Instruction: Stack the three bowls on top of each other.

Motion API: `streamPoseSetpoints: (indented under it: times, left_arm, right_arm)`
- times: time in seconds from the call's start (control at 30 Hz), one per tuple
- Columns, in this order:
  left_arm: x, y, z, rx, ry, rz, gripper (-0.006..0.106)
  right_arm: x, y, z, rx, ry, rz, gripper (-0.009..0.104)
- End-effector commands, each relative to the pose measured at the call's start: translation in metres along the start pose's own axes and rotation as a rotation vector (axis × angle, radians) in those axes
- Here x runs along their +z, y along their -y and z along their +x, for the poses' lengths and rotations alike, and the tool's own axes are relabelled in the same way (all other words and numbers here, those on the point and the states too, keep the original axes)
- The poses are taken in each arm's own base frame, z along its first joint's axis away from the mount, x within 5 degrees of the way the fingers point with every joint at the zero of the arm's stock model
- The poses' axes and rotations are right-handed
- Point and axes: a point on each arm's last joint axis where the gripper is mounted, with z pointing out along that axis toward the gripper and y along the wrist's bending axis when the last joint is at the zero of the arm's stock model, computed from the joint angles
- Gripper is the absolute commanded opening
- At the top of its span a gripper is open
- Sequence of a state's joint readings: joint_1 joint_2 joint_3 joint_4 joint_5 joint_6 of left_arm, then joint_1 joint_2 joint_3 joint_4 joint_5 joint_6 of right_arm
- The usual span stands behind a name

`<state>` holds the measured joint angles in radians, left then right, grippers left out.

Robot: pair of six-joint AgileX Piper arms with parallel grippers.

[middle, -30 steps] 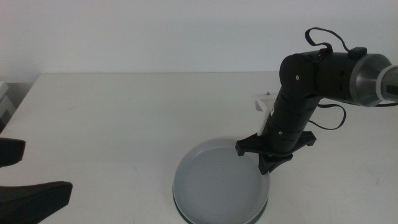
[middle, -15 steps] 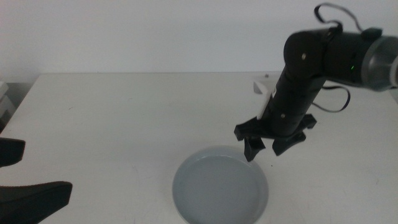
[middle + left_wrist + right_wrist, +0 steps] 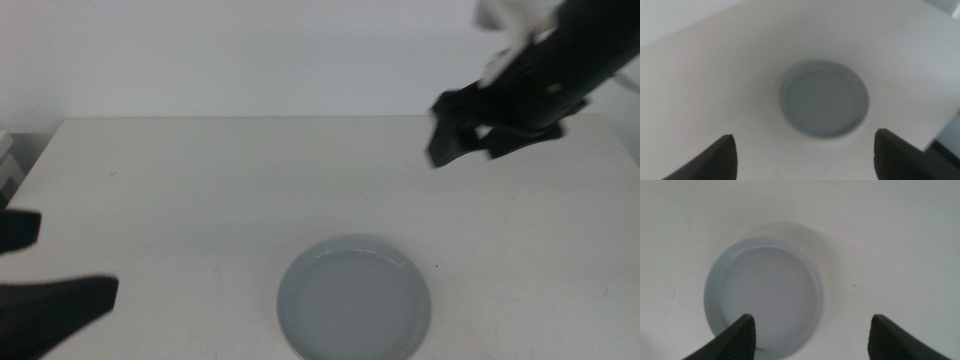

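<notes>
We see a stack of bowls (image 3: 354,298) sitting on the white worktop (image 3: 200,190), close to its near edge and a little right of centre in the middle view. Only the grey top bowl shows plainly; beneath it we can make out little more than a thin rim, and we cannot tell from these views how many bowls lie under it.

Our right hand (image 3: 478,134) hangs high above the far right part of the worktop, well apart from the stack and blurred. In the right wrist view its two dark fingers (image 3: 737,337) stand spread wide, with the grey bowl (image 3: 764,294) seen far below between them. The hand holds nothing and touches nothing.

Our left hand (image 3: 40,275) waits at the near left corner of the middle view, high and off to the side of the stack. Its fingers (image 3: 715,160) are likewise spread wide apart and empty, and the left wrist view shows the bowl (image 3: 824,98) lying beyond them on the worktop, untouched.
</notes>
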<state>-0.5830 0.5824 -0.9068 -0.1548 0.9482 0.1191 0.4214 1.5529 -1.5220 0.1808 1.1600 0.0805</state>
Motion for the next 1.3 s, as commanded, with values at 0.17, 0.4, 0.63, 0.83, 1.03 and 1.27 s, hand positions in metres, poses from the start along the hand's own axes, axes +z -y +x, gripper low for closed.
streamPoseSetpoints:
  times: [0.17, 0.4, 0.63, 0.83, 1.03, 1.27]
  left_arm:
    - [0.038, -0.014, -0.032, 0.027, 0.062, -0.093, 0.105]
    - [0.092, -0.052, -0.059, -0.037, -0.029, -0.256, 0.105]
    - [0.079, -0.098, -0.070, -0.187, 0.016, -0.392, 0.105]
    - [0.061, -0.081, -0.040, -0.230, 0.134, -0.349, 0.105]
    - [0.037, -0.058, 0.013, -0.217, 0.363, -0.411, 0.105]
    - [0.023, -0.045, 0.057, -0.182, 0.555, -0.477, 0.105]
  right_arm:
    - [-0.085, 0.026, 0.020, 0.042, 0.209, 0.051, 0.057]
    - [-0.118, 0.042, 0.065, 0.057, 0.310, 0.146, 0.057]
    - [-0.131, 0.058, 0.117, 0.104, 0.449, 0.248, 0.057]
    - [-0.120, 0.059, 0.161, 0.089, 0.610, 0.279, 0.055]
    - [-0.102, 0.060, 0.202, 0.022, 0.806, 0.322, 0.053]
    - [-0.085, 0.063, 0.223, -0.014, 0.911, 0.344, 0.053]
